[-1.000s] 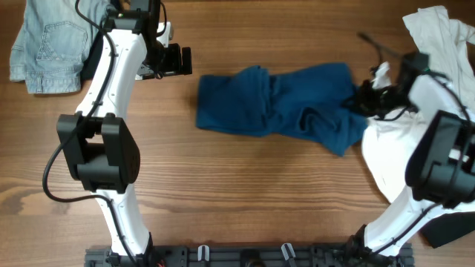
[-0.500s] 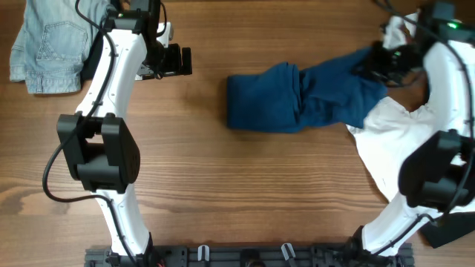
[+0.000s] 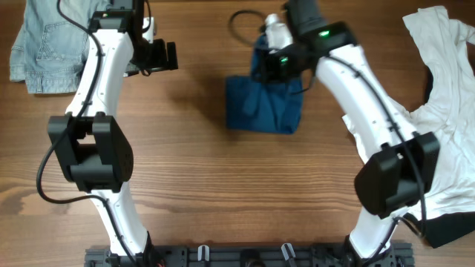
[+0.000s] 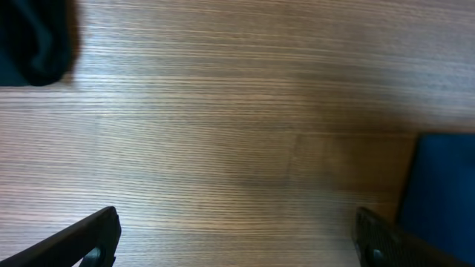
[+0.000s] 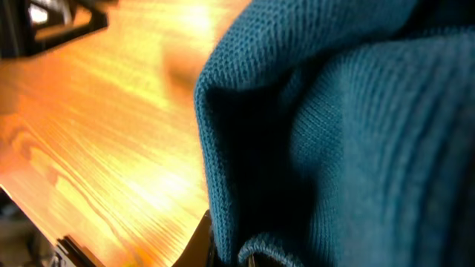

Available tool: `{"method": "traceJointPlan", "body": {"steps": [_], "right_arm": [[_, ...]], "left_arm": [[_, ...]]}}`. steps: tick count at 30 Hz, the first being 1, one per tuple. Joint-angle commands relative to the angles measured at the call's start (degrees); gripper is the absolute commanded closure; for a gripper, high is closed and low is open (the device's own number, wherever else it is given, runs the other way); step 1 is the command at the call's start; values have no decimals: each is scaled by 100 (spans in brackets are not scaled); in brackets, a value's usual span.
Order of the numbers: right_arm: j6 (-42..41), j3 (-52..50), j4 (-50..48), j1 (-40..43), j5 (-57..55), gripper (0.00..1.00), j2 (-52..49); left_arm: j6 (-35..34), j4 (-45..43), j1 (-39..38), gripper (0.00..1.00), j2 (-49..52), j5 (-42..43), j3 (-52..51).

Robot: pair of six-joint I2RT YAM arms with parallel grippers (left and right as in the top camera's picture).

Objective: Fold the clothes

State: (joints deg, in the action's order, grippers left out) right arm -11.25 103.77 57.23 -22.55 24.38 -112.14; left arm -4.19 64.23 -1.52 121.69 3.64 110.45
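With right gripper (image 3: 271, 65), pinches the dark blue T-shirt (image 3: 263, 111), now swung from the right side over onto itself at middle of table (image 3: 223, 185). Holds left gripper (image 3: 167, 55) spread wide near denim piece (image 3: 48, 44). Seems to mean first fold nearly laid.

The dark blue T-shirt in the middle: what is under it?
Around the dark blue T-shirt the wooden table shows; beneath its bunched cloth nothing can be seen, because the cloth covers it.
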Motion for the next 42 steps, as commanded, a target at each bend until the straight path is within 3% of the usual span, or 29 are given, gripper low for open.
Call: {"method": "traceJointPlan", "body": {"steps": [1, 4, 6, 9, 11, 13, 15, 18, 25, 28, 33, 34, 38, 42], "right_arm": [[-243, 37, -70, -358, -468, 95, 4], [-245, 37, -83, -470, -553, 87, -225], [-247, 37, -87, -463, -553, 93, -361], [-247, 37, -103, -363, -551, 94, -398], [-240, 39, -138, -280, -518, 84, -398], [-173, 39, -155, -229, -372, 57, -398], [205, 39, -199, -229, -13, 46, -398], [291, 42, -299, -234, 162, 40, -396], [210, 114, -553, -48, 271, 40, -376], [205, 188, -396, 306, 269, 40, -289], [190, 232, 160, 1392, 269, 31, -66], [214, 232, 275, 1582, 271, 30, -55], [229, 229, 667, 2490, -63, 4, -59], [227, 229, 691, 3005, -142, 1, -63]], "left_arm": [[72, -20, 81, 0, -39, -72, 120], [72, -17, 79, 0, -39, -70, 120], [72, -17, 79, 0, -39, -68, 120], [72, -15, 79, 0, -39, -52, 120], [72, -17, 79, 0, -37, -50, 120], [72, -17, 79, 0, -39, -52, 120], [72, -26, 79, 0, -37, -52, 120], [72, -55, 79, 0, -37, -50, 120], [74, -31, 79, 0, -37, 149, 120], [81, 2, 79, 0, -37, 382, 120], [734, 138, -46, 0, -37, 2127, 120], [774, 131, -114, 0, -37, 2249, 120], [785, 66, -623, 0, -37, 2275, 120], [785, -26, -1143, 0, -24, 2269, 120]]}}
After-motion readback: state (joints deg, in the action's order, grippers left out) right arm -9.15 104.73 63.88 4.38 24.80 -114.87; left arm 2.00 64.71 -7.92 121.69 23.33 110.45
